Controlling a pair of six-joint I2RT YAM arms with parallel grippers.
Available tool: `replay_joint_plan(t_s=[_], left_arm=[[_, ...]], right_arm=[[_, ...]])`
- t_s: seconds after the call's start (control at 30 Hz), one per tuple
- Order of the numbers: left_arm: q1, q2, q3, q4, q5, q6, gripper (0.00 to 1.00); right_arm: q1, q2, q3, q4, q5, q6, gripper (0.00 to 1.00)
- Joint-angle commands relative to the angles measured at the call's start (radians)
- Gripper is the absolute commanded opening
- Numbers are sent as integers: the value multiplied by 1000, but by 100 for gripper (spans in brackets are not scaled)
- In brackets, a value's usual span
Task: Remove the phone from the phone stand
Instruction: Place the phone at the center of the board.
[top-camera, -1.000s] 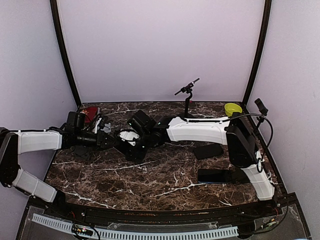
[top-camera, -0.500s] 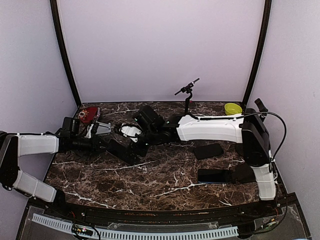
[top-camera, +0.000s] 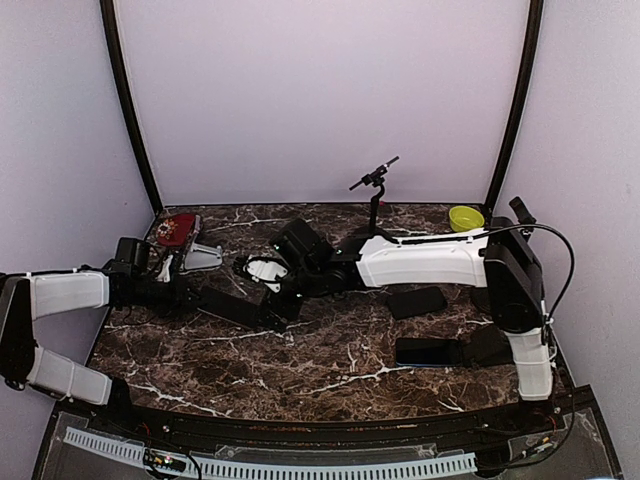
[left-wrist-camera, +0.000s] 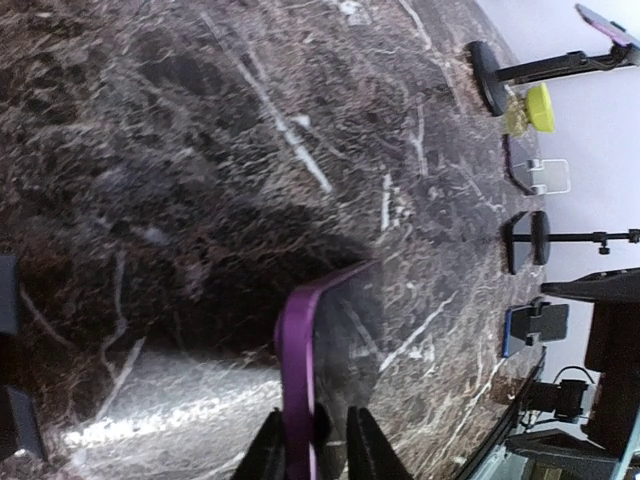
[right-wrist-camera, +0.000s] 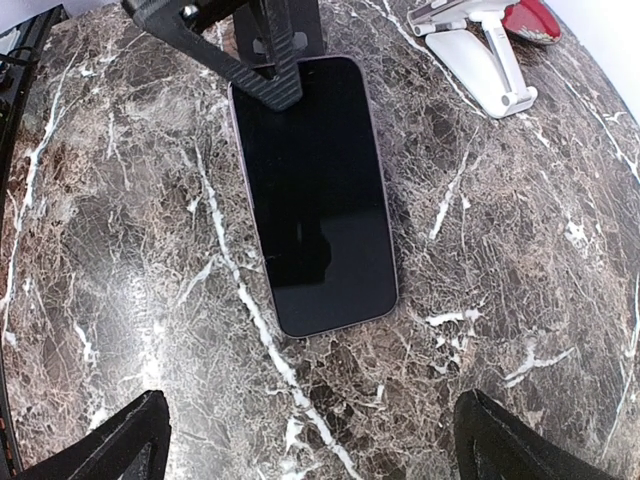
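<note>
The phone (top-camera: 236, 309) is tilted face up over the marble table, a dark screen in a purple case (right-wrist-camera: 315, 190). The white phone stand (top-camera: 200, 257) stands empty just behind its left end (right-wrist-camera: 480, 50). My left gripper (top-camera: 190, 293) reaches in low from the left. The phone's purple edge (left-wrist-camera: 295, 370) sits between its jaws (left-wrist-camera: 318, 440), against one finger, with a small gap to the other. My right gripper (top-camera: 274, 304) hovers over the phone's right end, wide open and empty (right-wrist-camera: 325, 450).
A red object (top-camera: 178, 228) lies behind the stand at the back left. A black clamp stand (top-camera: 375, 190) and a yellow bowl (top-camera: 465, 217) are at the back right. Two more dark phones (top-camera: 417, 301) (top-camera: 428, 351) lie on the right side.
The right gripper opened wide and stayed over the phone. The left arm pulled left, and its jaws have parted slightly. The phone is still tilted, its left end off the table.
</note>
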Motion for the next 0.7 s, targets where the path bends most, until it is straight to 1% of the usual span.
replay_joint_plan(t_s=[0.0,0.1,0.2,0.37,0.47,0.53,0.6,0.67], left_arm=[[6,4,48,-152,-139,72,24],[4,15,57,-180,-165,89,27],[6,24,64,-187,-175,96,33],[6,27,77,-192,-196,108,50],[6,20,85,-196,-188,113,64],[4,5,91,-195,-169,118,77],[1,-16,110,-211,-169,131,83],[-3,-35,132,-236,-168,142,85]], right_arm=[[2,-51,-15,43,-7,12,99],[0,-55,-22,49,-8,13,99],[-1,-54,-24,53,-13,15,99],[-1,-54,-28,57,-16,19,99],[-4,-59,-33,61,-20,20,99],[-9,-66,-43,71,-29,27,99],[-14,-74,-53,81,-39,35,99],[-20,-82,-62,93,-50,43,99]])
